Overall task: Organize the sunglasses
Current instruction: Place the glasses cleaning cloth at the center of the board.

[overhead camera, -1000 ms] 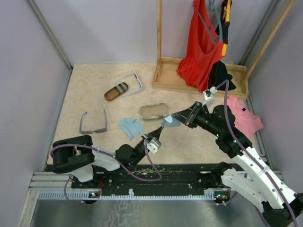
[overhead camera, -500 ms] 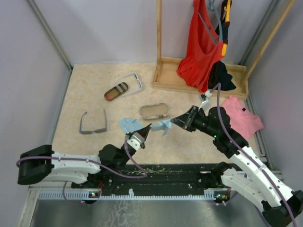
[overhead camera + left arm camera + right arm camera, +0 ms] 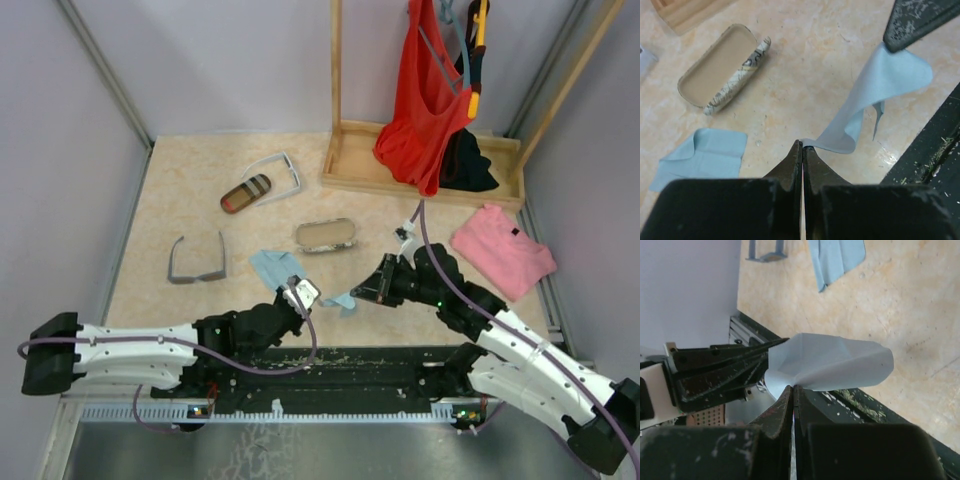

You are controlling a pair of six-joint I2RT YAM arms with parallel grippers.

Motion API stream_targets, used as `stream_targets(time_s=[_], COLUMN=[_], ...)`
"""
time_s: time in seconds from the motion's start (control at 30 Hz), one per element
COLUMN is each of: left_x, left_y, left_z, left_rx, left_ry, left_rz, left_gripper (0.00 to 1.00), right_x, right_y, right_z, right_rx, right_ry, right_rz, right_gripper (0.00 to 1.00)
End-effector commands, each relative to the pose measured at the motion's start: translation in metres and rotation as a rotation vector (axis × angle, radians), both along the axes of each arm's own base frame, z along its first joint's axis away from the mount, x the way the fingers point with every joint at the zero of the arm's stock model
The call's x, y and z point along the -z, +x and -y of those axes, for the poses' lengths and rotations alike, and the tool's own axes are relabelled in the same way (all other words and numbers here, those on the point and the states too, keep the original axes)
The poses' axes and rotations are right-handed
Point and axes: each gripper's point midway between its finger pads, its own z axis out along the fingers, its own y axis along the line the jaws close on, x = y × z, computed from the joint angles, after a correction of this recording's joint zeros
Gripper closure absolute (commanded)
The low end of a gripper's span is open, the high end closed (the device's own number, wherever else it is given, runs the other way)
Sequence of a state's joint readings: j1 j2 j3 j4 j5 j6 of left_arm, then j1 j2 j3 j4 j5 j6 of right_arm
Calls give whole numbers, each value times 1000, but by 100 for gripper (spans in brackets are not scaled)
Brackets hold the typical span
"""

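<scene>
Your left gripper (image 3: 802, 146) and right gripper (image 3: 792, 388) both pinch one light blue cloth (image 3: 830, 360). It stretches between them, lower centre.

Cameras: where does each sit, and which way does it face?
Top external: above and behind, looking down on the table; left arm and right arm show.
Left wrist: along the shut left gripper, at the cloth and open case.
Right wrist: along the shut right gripper, toward the left gripper.
Shared: the cloth, pinched by both grippers.
</scene>
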State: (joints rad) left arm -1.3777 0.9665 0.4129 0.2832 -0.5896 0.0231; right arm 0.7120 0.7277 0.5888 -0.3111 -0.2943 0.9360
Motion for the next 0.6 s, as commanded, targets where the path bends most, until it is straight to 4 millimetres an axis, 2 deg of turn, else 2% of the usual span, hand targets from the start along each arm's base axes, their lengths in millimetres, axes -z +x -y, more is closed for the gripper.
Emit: stream_targets(time_s=[0.0,0.13,0.23,0.43,0.57], left_x=[21,34,46,57,62], left_y=[-13,-21,-19,5,29], left_z=[-8,-10,-13,-5,3], left_rx=[-57,-70,-120,-212,-254], left_ry=[69,118,120,127,140], left_rz=[-172,-259,-285,-214,-185], left_gripper=[100,100,100,99,99], right_x=[6,31,51,78,87], right_y=[-10,-20,-20,4,24], right_z=[-4,-1,1,-4,-7], right_rx=[-32,-49,-44,20,45], right_ry=[-10,-40,-68,-120,-150], right_rz=[-4,-56,-84,-74,-52], right_gripper=[100,100,100,100,100])
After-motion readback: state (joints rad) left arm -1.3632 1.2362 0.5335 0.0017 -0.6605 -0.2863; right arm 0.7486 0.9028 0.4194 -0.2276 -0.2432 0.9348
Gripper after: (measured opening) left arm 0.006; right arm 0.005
